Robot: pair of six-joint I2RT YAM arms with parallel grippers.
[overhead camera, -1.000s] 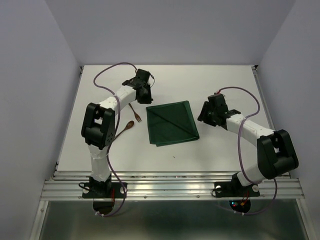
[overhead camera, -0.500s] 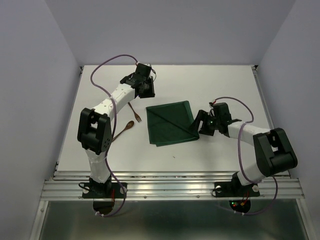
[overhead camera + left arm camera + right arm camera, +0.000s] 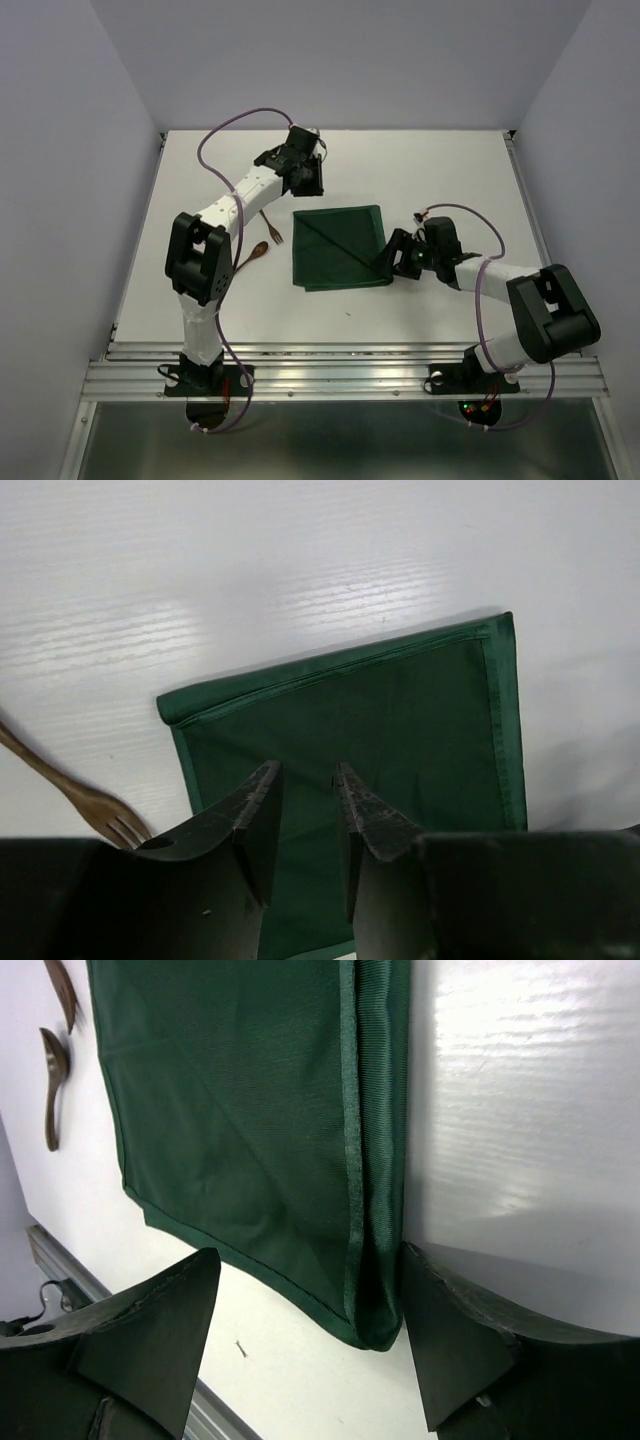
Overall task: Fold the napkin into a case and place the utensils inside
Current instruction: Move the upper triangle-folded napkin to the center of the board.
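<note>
The dark green napkin [image 3: 338, 248] lies folded on the white table. My left gripper [image 3: 313, 186] hovers over its far edge, the jaws a narrow gap apart with nothing between them [image 3: 305, 780]. The napkin [image 3: 400, 720] shows in the left wrist view between and behind the fingers. My right gripper [image 3: 386, 264] sits low at the napkin's near right corner, open wide [image 3: 305, 1300], straddling that corner of the napkin [image 3: 230, 1110]; the right finger [image 3: 460, 1330] rests against the folded edge. The wooden fork [image 3: 271, 228] and spoon [image 3: 256, 252] lie left of the napkin.
Purple cables loop over both arms. The fork [image 3: 95, 805] shows at the left edge of the left wrist view; the spoon [image 3: 52, 1070] and fork [image 3: 65, 990] show at the top left of the right wrist view. The metal rail [image 3: 340, 365] runs along the near edge.
My left gripper moved right, toward the napkin's far edge, and opened slightly. My right gripper dropped toward the napkin's near right corner and opened wider.
</note>
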